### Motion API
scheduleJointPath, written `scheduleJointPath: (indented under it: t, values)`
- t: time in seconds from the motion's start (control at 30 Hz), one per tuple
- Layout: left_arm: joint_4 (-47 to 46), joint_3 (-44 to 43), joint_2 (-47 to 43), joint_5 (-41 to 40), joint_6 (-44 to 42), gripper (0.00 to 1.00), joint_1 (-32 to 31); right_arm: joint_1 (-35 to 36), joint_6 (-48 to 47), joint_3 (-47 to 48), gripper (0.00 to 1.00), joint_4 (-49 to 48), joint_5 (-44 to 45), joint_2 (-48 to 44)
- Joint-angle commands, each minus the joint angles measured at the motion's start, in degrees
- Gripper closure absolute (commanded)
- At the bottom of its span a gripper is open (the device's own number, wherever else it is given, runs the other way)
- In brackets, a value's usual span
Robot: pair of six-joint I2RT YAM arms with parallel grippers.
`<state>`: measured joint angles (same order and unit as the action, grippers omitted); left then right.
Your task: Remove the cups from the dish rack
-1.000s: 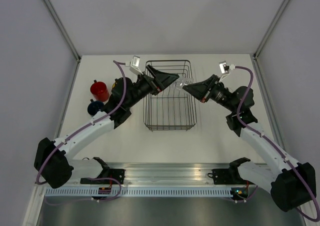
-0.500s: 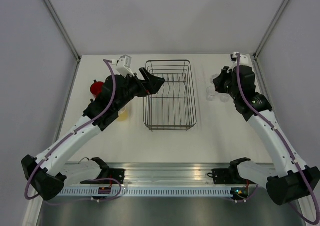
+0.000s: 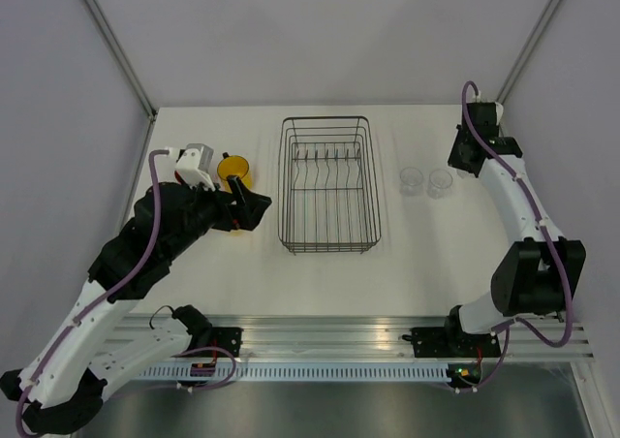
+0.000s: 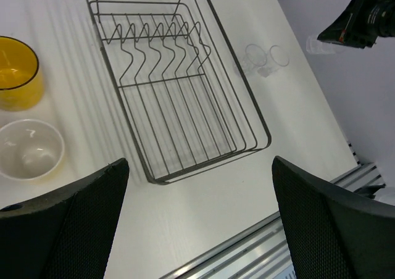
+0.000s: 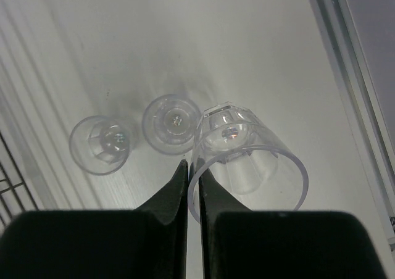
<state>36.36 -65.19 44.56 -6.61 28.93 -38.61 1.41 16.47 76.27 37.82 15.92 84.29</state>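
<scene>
At mid-table, a rectangular dark wire dish rack (image 3: 329, 250), upright tines toward its far end. Just left of it, an orange-yellow handled mug (image 4: 17, 72) and a pale cream mug (image 4: 31, 148), both mouth-up, side by side. Near these, above the table, the left gripper (image 4: 199, 165), jaws spread wide, holding nothing. Right of the rack, two clear glass tumblers (image 5: 102, 144) standing together. Farther right, the right gripper (image 5: 191, 168), pinched onto the rim of a third clear tumbler (image 5: 247, 162), seemingly lifted off the table.
</scene>
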Motion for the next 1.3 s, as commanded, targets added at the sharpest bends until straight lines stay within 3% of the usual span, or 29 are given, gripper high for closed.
scheduleJointPath:
  t: [0.0,0.37,0.63,1.0,1.27]
  values:
    - [10.3,-2.6,-3.2,-2.3,-6.9,0.0,0.0,-3.5,-1.2,4.8,0.98,2.1,1.0,4.7]
    - [9.7,8.8,-15.2,-13.4,-9.9,0.0,0.0,-9.1,-3.5,9.2,0.99,3.0,-4.2,18.4]
    - [2.9,14.7,-22.0,-14.0,-9.3,0.0,0.0,-9.1,-4.0,10.3,0.96,1.8,-4.4,24.7]
    - [1.9,16.5,-22.1,-13.7,-9.4,0.0,0.0,-10.7,-4.9,13.3,0.92,2.9,-6.3,30.1]
    - [2.0,16.8,-22.6,-13.5,-9.2,0.0,0.0,-11.1,-5.0,14.1,0.82,2.9,-7.5,29.2]
